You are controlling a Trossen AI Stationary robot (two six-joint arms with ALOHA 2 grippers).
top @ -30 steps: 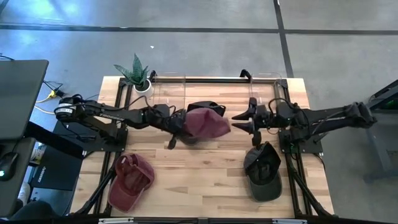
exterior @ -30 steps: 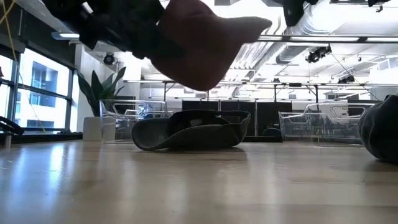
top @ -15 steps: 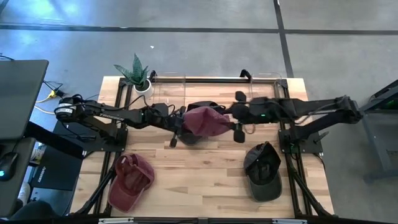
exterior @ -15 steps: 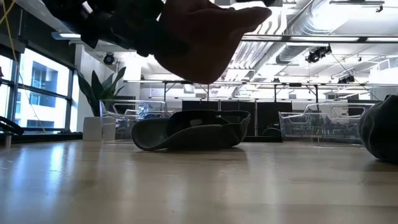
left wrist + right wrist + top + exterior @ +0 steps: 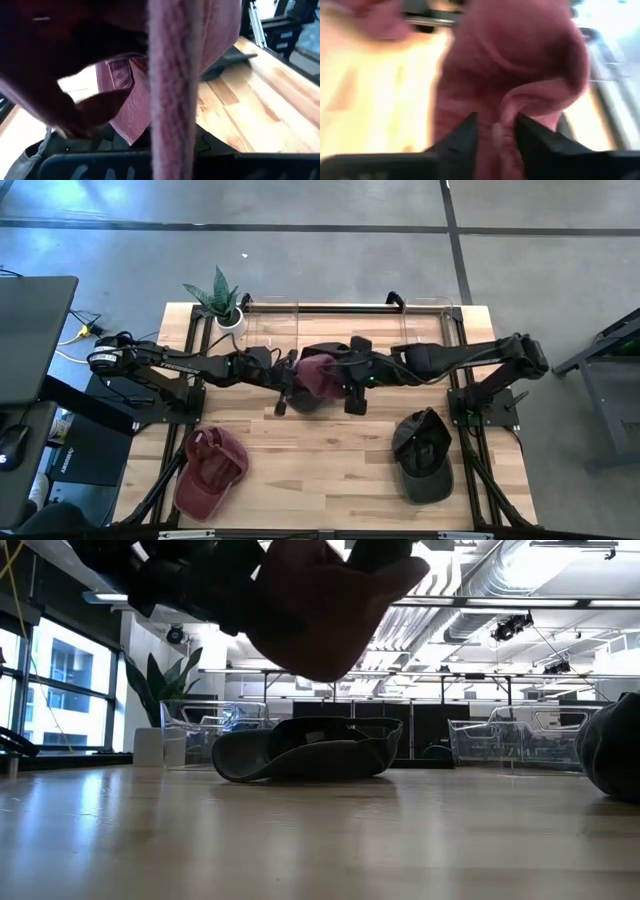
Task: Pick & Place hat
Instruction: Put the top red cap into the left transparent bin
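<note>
Fuzzy maroon hat hangs creased between left pincer and right pincer, only the left clamping it.

Two dark, slender jointed arms, each ending in a black two-fingered tool.

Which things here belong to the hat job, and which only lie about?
In the job:
maroon hat, held up
left pincer
right pincer

Lying about:
dark hat
second maroon hat
black hat
plant
</note>
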